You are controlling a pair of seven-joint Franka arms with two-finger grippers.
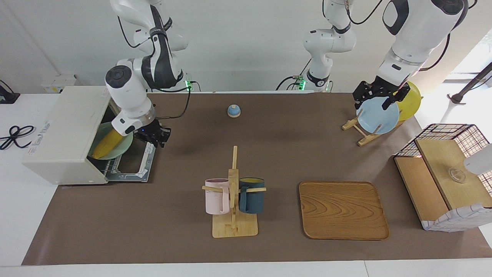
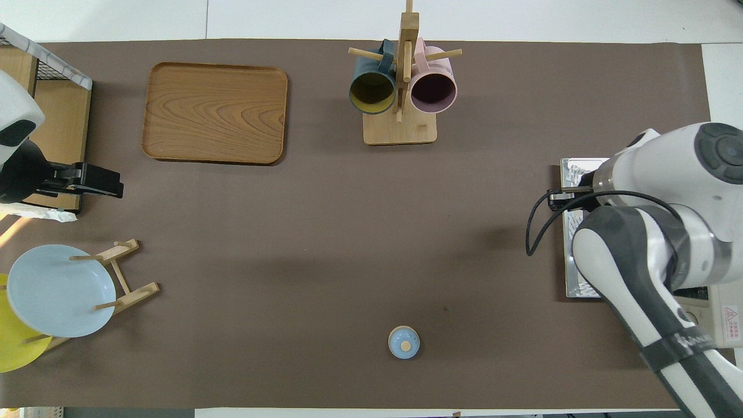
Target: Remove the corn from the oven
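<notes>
Grained wooden tray (image 1: 343, 209), matt brown table cover (image 1: 269, 154), smooth off-white oven (image 1: 63, 134).
</notes>
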